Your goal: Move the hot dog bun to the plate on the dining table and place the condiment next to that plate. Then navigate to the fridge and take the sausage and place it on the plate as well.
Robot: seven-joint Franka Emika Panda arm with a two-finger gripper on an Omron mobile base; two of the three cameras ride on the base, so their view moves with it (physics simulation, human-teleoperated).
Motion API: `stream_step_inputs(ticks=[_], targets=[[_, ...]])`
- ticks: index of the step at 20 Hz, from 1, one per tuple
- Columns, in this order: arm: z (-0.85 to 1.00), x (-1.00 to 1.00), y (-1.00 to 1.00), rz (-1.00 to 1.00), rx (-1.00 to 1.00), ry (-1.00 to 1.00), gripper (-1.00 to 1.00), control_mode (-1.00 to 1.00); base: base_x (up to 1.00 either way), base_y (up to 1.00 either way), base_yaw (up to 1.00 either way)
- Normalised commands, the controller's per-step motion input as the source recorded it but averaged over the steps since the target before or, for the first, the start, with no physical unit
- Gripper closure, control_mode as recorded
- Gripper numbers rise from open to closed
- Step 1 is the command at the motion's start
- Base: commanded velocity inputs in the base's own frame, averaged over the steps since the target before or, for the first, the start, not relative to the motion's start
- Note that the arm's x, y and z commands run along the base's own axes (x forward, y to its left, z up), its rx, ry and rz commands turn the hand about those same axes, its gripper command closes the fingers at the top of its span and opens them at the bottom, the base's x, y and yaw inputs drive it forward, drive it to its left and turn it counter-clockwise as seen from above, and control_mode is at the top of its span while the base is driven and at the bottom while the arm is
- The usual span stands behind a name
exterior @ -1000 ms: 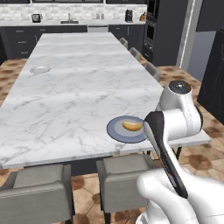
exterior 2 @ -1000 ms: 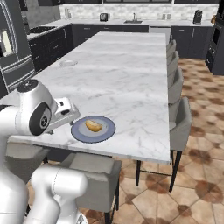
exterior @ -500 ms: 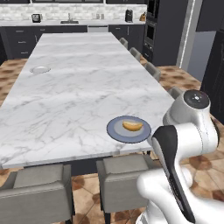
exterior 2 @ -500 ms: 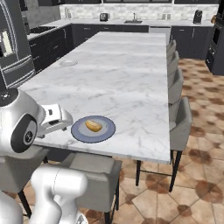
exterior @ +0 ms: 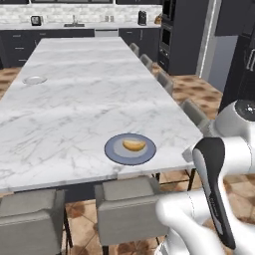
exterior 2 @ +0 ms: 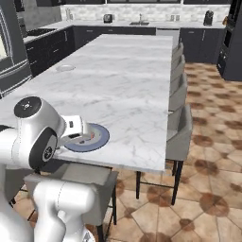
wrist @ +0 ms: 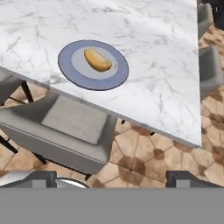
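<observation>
The hot dog bun (wrist: 97,59) lies golden-tan on the round blue-grey plate (wrist: 74,72), near the front edge of the white marble dining table (wrist: 166,74). From the left base view the bun (exterior: 134,144) sits on the plate (exterior: 115,154) close to the table's (exterior: 74,99) near corner. My arm covers part of the plate (exterior 2: 97,138) in the right base view. My gripper (wrist: 111,180) is open and empty, pulled back off the table above a stool, its fingertips (wrist: 33,178) wide apart. The fridge (exterior 2: 8,61) stands at the far left. The condiment and the sausage are out of view.
A small whitish dish (exterior: 34,79) rests far up the table's left side. Grey padded stools (exterior: 129,204) line the near edge and the right side (exterior 2: 179,132). One stool (wrist: 74,127) is right under the hand. Dark cabinets and a counter run along the back wall.
My hand has drawn back from above the plate, off the table's edge, and swung right and lower. The bun stays on the plate. The jaws remain open.
</observation>
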Motion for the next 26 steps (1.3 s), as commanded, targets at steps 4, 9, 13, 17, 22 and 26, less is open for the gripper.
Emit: stream_step_inputs(ticks=[4,9,13,17,22,26], targets=[[0.00,0.00,0.00,0.00,0.00,0.00,-1.00,1.00,-0.03,-1.00,-0.01],[0.00,0.00,0.00,0.00,0.00,0.00,-1.00,1.00,0.01,-1.00,0.00],[0.00,0.00,0.00,0.00,0.00,0.00,-1.00,1.00,0.22,-1.00,0.00],[0.00,0.00,0.00,0.00,0.00,0.00,-1.00,1.00,0.47,-1.00,0.03],[0.00,0.00,0.00,0.00,0.00,0.00,-1.00,1.00,0.82,-0.95,0.17],[0.00,0.00,0.00,0.00,0.00,0.00,-1.00,1.00,0.92,-0.77,0.33]])
